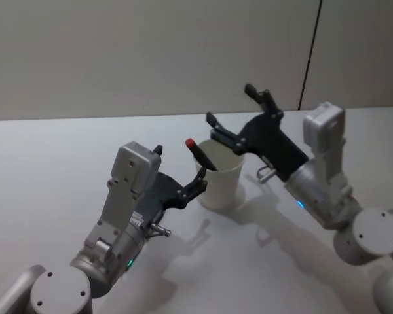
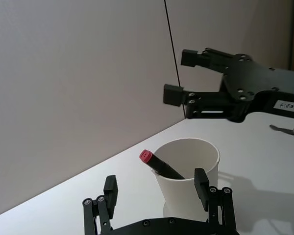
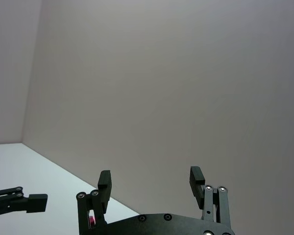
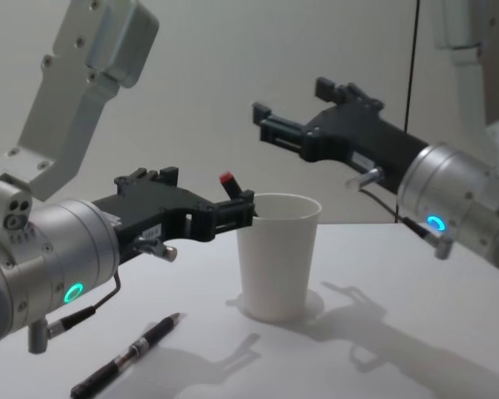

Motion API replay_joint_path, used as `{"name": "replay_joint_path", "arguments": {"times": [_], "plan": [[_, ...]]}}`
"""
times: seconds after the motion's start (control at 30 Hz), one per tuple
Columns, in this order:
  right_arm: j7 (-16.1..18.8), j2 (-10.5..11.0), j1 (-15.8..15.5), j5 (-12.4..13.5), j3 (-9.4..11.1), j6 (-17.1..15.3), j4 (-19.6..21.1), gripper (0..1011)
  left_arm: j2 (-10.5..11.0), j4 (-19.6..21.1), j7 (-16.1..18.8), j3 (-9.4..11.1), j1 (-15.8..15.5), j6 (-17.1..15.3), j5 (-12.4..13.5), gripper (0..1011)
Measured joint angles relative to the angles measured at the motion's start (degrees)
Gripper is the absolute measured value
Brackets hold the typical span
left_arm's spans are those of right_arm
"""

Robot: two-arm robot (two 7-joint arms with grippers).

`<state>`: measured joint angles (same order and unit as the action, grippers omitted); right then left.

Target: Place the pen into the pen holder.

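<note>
The pen holder (image 1: 221, 185) is a white paper cup standing upright mid-table. A black pen with a red cap (image 1: 199, 152) leans inside it, cap sticking out over the left rim (image 2: 160, 166) (image 4: 229, 181). A second black pen (image 4: 126, 356) lies flat on the table in front of the cup, to its left. My left gripper (image 1: 180, 168) (image 2: 156, 186) (image 4: 206, 193) is open just left of the cup, one fingertip close to the rim, holding nothing. My right gripper (image 1: 230, 104) (image 4: 292, 100) (image 3: 150, 177) hovers open above the cup's rim, also holding nothing.
The white table (image 1: 65, 157) runs back to a plain wall. A dark vertical seam (image 1: 311, 52) marks the wall at the right. The right arm's body (image 1: 327, 190) stands close on the cup's right side.
</note>
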<state>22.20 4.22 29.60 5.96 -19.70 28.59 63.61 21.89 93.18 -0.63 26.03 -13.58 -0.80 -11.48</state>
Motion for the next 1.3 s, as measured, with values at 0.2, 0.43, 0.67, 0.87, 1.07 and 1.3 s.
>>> {"name": "replay_joint_path", "arguments": {"times": [0.2, 0.43, 0.67, 0.87, 1.07, 1.3], "plan": [[-5.21, 2.03, -4.27, -1.42, 0.32, -3.29, 6.99, 1002, 0.0, 0.0, 0.0, 0.0, 0.0, 0.0, 0.0, 1003], [-11.44, 4.62, -9.25, -2.26, 0.96, -7.03, 14.49, 1001, 0.0, 0.0, 0.0, 0.0, 0.0, 0.0, 0.0, 1003], [-17.43, 7.47, -14.59, -2.15, 1.9, -11.02, 21.68, 1002, 0.0, 0.0, 0.0, 0.0, 0.0, 0.0, 0.0, 1003], [-22.25, 9.58, -18.66, -1.02, 2.79, -14.29, 26.67, 1002, 0.0, 0.0, 0.01, 0.0, 0.0, 0.0, 0.0, 1003], [-26.26, 11.12, -22.04, 0.34, 3.53, -16.87, 30.52, 1002, 0.0, 0.0, 0.01, 0.0, 0.0, 0.0, 0.0, 1003], [-29.35, 12.42, -25.07, 1.69, 4.25, -18.82, 33.62, 1002, 0.0, 0.0, 0.01, 0.0, 0.0, 0.0, 0.0, 1003]]}}
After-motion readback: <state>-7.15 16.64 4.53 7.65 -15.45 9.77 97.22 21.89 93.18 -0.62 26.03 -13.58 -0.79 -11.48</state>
